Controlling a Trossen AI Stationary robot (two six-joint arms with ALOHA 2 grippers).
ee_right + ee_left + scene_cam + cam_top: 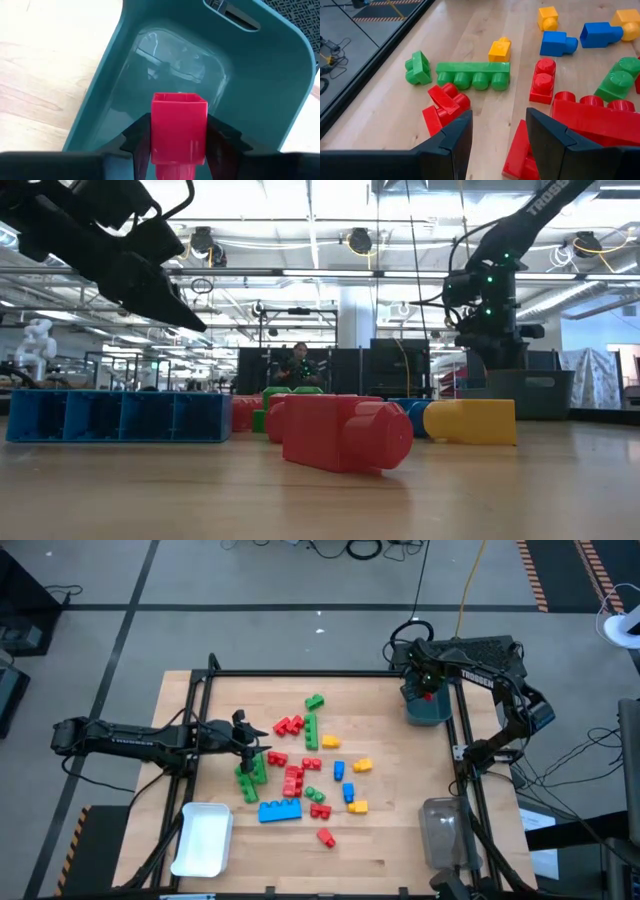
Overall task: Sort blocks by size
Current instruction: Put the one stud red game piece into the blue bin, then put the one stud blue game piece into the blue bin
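1 red block [178,127] in the right end effector [178,145] over the teal bin [280,70], left end effector [497,145] parted, empty.

Open jaws over red blocks [445,105]; long green block [473,75] beyond.

1 overhead view, 1 table-level (very close), 2 wrist views share the blocks [300,765].

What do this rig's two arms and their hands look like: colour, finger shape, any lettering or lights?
Both arms are black and slim, jointed. The left arm and right arm carry white TROSSEN lettering. The left hand has two dark, angular, wedge-shaped fingers. The right hand has matching dark fingers. Green lights glow on the right arm in the low view.
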